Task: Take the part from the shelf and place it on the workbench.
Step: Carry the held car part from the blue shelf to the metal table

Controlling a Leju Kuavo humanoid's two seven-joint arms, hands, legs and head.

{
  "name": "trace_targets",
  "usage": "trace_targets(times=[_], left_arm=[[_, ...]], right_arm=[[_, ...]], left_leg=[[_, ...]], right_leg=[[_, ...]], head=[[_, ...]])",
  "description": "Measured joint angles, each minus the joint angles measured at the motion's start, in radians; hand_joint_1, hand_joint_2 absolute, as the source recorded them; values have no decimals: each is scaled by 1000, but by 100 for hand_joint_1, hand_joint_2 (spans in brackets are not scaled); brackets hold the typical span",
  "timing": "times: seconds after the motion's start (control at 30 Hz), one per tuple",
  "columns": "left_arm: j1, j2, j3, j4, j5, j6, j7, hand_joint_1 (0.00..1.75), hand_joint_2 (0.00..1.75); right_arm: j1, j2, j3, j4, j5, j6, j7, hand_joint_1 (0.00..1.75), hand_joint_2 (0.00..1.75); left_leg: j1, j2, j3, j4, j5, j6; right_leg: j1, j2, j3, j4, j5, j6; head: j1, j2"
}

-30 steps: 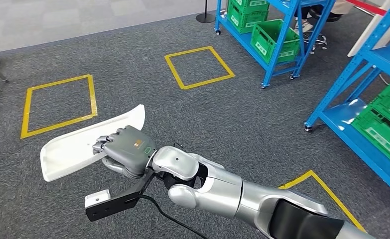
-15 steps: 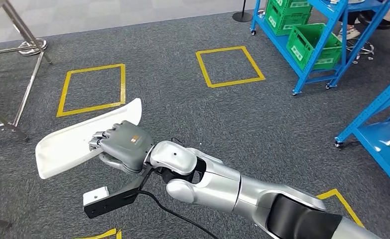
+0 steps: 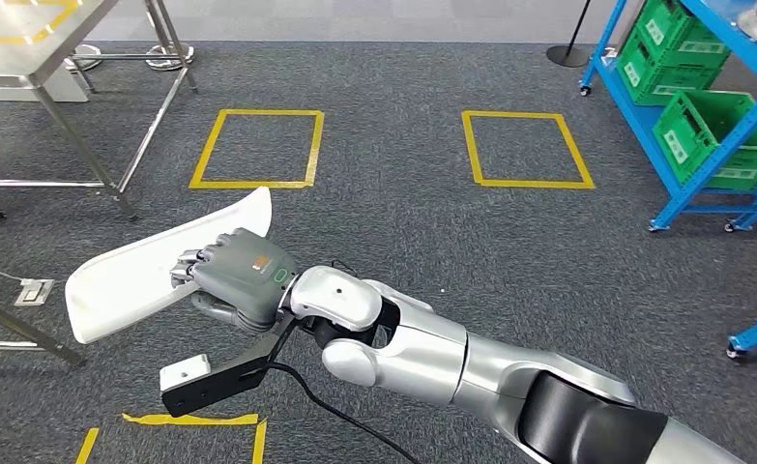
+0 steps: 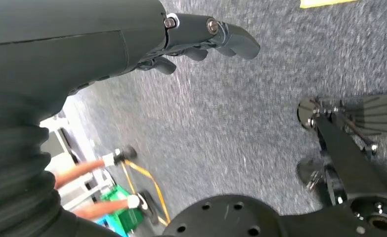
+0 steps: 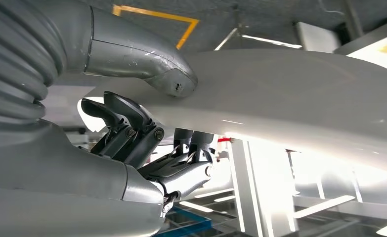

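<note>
Over the grey carpet [image 3: 432,222], out in front of you, the right hand [image 3: 234,282] grips the white curved part [image 3: 142,274] near its middle, fingers wrapped over the top edge and the thumb under it. The part hangs in the air, clear of the floor, with its long axis tilted up toward the yellow floor square [image 3: 258,148].

Progress, as a judgement: the pick from the shelf looks done, since the part is in hand and the blue shelf [image 3: 688,106] with green crates [image 3: 713,135] sits well apart on the far right. What's left is the carry and the placing. The metal desk [image 3: 26,53] shows at upper left, and the part is not yet over it.

View differences: the right wrist view gives you the grip up close, thumb [image 5: 147,64] pressed on one face of the part and the dark fingers [image 5: 132,128] curled against the other, which the head view hides behind the back of the hand. The left wrist view shows the left hand [image 4: 196,37] hanging over the carpet, fingers loosely curled, holding nothing.
</note>
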Motion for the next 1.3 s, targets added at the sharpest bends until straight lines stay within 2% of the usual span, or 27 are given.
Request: trace_targets(times=[0.03, 0.07, 0.1, 0.17, 0.23, 0.3, 0.33, 0.37, 0.4, 0.43, 0.5, 0.57, 0.6, 0.67, 0.7, 0.73, 0.8, 0.87, 0.9, 0.93, 0.97, 1.03, 1.1, 1.17, 1.2, 1.23, 1.3], left_arm=[[-1, -1, 0, 0, 1, 0, -1, 0, 175], [-1, -3, 0, -1, 2, 0, -2, 0, 175], [-1, -4, 0, -1, 2, 0, -3, 0, 175], [3, -4, 0, -1, 3, 0, -3, 0, 175], [4, -6, 1, 0, 3, 0, 0, 0, 175], [1, -8, 2, 0, 4, 1, 2, 0, 175], [0, -9, 3, 0, 4, 2, 2, 0, 175], [1, -10, 4, 0, 5, 2, 2, 0, 175], [2, -12, 5, 0, 7, 2, 1, 0, 175], [3, -13, 7, 0, 12, 2, -1, 0, 175], [4, -14, 15, 0, 28, 2, -9, 0, 175], [2, -15, 27, -1, 42, 2, -19, 0, 175], [2, -16, 32, -1, 46, 2, -23, 0, 175], [4, -18, 40, 0, 51, 2, -28, 0, 175], [6, -20, 44, 0, 54, 2, -31, 0, 175], [6, -21, 47, 0, 56, 2, -34, 0, 175], [3, -25, 52, 0, 58, 2, -37, 0, 175], [1, -28, 57, 0, 59, 2, -37, 0, 175], [3, -29, 59, 0, 61, 2, -37, 0, 175], [5, -30, 62, 0, 64, 2, -37, 0, 175], [7, -32, 66, 0, 69, 2, -38, 0, 175], [8, -35, 74, 0, 77, 2, -41, 0, 175], [10, -38, 82, 0, 81, 2, -46, 0, 175], [18, -37, 88, 1, 80, 2, -47, 0, 175], [23, -36, 89, 1, 79, 1, -45, 0, 175], [26, -35, 90, 2, 78, 1, -43, 0, 175], [25, -34, 90, 3, 74, 0, -39, 0, 175]], right_arm=[[-2, 0, 0, 1, 0, 0, 0, 175, 175], [-3, 0, 1, 1, 0, 0, 0, 175, 175], [-3, 0, 1, 2, -1, 0, 0, 175, 175], [-3, 2, 3, 3, -1, 0, 0, 175, 175], [-4, 6, 5, 5, -1, -1, -4, 175, 175], [-4, 7, 7, 12, 0, -1, -9, 175, 175], [-2, 7, 9, 17, 0, -1, -12, 175, 175], [0, 7, 11, 22, 0, -1, -14, 175, 175], [0, 7, 13, 28, 0, -1, -18, 175, 175], [0, 8, 16, 33, 0, -1, -23, 175, 175], [-5, 13, 18, 41, 2, -2, -34, 175, 175], [-13, 21, 22, 50, 4, -2, -42, 175, 175], [-16, 24, 25, 55, 6, -2, -45, 175, 175], [-22, 33, 30, 63, 6, -2, -51, 175, 175], [-24, 38, 32, 66, 6, -2, -53, 175, 175], [-27, 42, 33, 68, 6, -2, -56, 175, 175], [-32, 46, 36, 73, 6, -1, -61, 175, 175], [-31, 46, 42, 82, 6, 1, -64, 175, 175], [-30, 46, 45, 85, 6, 1, -65, 175, 175], [-29, 46, 48, 86, 7, 1, -66, 175, 175], [-30, 46, 50, 87, 7, 1, -66, 175, 175], [-32, 46, 51, 86, 9, 1, -68, 175, 175], [-34, 44, 52, 83, 12, 3, -67, 175, 175], [-35, 43, 54, 76, 16, 6, -62, 175, 175], [-36, 43, 55, 70, 17, 8, -58, 175, 175], [-37, 42, 55, 64, 18, 9, -54, 175, 175], [-37, 39, 56, 53, 18, 13, -49, 175, 175]], left_leg=[[0, -13, -2, 1, 1, -5], [1, -24, -6, 1, 3, -12], [3, -35, -8, -1, 5, -19], [7, -46, -15, -5, 8, -33], [3, -1, -35, 29, -15, -43], [1, 63, -85, 137, -76, -49], [2, 77, -114, 201, -105, -53], [4, 84, -134, 247, -121, -56], [5, 88, -137, 259, -117, -58], [6, 93, -120, 231, -97, -60], [4, 132, -47, 100, -39, -59], [-1, 165, 1, 11, -12, -44], [-3, 166, 5, 3, -13, -35], [-2, 140, 3, 4, -10, -20], [0, 129, 3, 3, -9, -14], [3, 117, 3, 2, -7, -8], [7, 93, 1, 0, -4, 1], [7, 65, -1, 1, -3, 4], [7, 49, -2, 2, -3, 4], [7, 34, -3, 3, -3, 3], [7, 19, -3, 4, -2, 2], [8, -10, -6, 6, 0, -3], [12, -34, -12, 5, 4, -16], [15, -55, -18, -3, 11, -32], [14, -44, -22, -2, 11, -38], [12, -18, -30, 11, 2, -42], [8, 54, -72, 99, -47, -47]], right_leg=[[-1, 20, 25, -55, 20, -2], [-1, 33, 38, -84, 26, -4], [2, 34, 41, -92, 23, -6], [2, 8, 47, -100, 29, -15], [-1, -18, 55, -114, 37, -29], [1, -46, 57, -119, 39, -37], [3, -61, 57, -119, 38, -39], [4, -77, 56, -119, 36, -40], [4, -92, 56, -118, 34, -40], [4, -106, 57, -117, 32, -39], [6, -131, 58, -111, 25, -31], [12, -150, 59, -104, 17, -21], [15, -159, 60, -102, 15, -17], [15, -175, 64, -100, 9, -8], [12, -163, 63, -93, 1, -2], [9, -137, 54, -69, -15, 5], [3, -72, 5, 38, -70, 14], [3, -49, -60, 164, -114, 16], [3, -46, -76, 188, -112, 14], [3, -43, -72, 171, -90, 10], [4, -34, -50, 117, -53, 5], [3, 13, 11, -23, 11, -7], [4, 44, 40, -90, 28, -11], [5, 25, 46, -100, 30, -13], [3, 12, 51, -106, 33, -16], [0, -1, 55, -114, 38, -21], [-2, -31, 60, -123, 42, -28]], head=[[0, 0], [0, 0], [0, 0], [1, 0], [-7, 0], [-15, 0], [-16, 0], [-16, 0], [-16, 0], [-17, 0], [-17, 0], [-15, 0], [-14, 0], [-11, 0], [-11, 0], [-10, 0], [-6, 0], [-2, 0], [-2, 0], [-1, 0], [-1, 0], [-1, 0], [0, 0], [3, 0], [2, 0], [0, 0], [-7, 0]])
